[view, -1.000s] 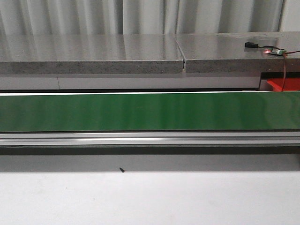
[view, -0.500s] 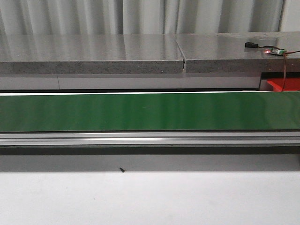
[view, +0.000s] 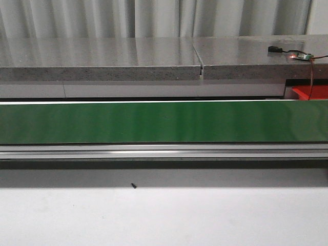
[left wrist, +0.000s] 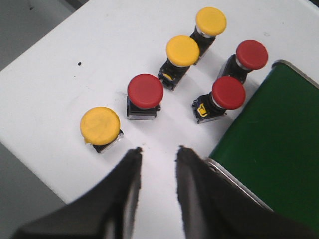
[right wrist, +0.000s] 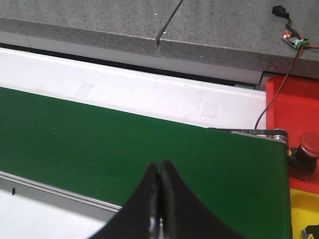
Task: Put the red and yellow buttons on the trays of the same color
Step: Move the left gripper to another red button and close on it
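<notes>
Left wrist view: our left hand (left wrist: 157, 159), parted and empty, hovers nearest the red button (left wrist: 145, 91) just ahead.

In the front view neither arm shows, and no buttons. The red tray (view: 310, 93) is cut off by the edge at 3 o'clock, as is the belt (view: 164, 122) at both ends. In the right wrist view the yellow tray (right wrist: 304, 215) is cut at 4 o'clock, and the red button (right wrist: 308, 147) is partly cropped. A dark speck (view: 133, 185) on the surface (view: 164, 218) is too small to identify.
</notes>
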